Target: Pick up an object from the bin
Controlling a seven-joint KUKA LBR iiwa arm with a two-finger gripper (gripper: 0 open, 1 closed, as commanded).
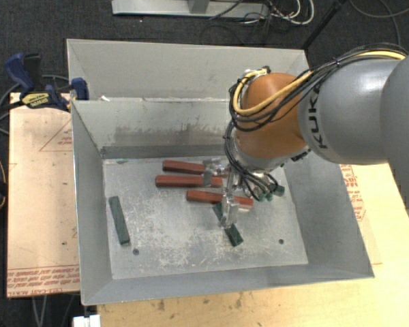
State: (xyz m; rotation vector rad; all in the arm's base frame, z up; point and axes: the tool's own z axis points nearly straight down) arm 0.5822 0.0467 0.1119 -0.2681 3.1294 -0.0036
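My gripper (227,208) hangs low in the middle of the bin, just under the arm's orange cover. It stands over the right end of a reddish-brown bar (203,196) that lies flat on the floor. Right below its tip lies a small dark green block (234,236), tilted; whether they touch I cannot tell. Two more reddish-brown bars lie side by side just left of the gripper.
A long dark green bar (119,219) lies near the bin's left wall, well apart from the gripper. The arm and its cables cover the bin's right middle. Bare floor runs along the front and between the green bar and the reddish-brown ones.
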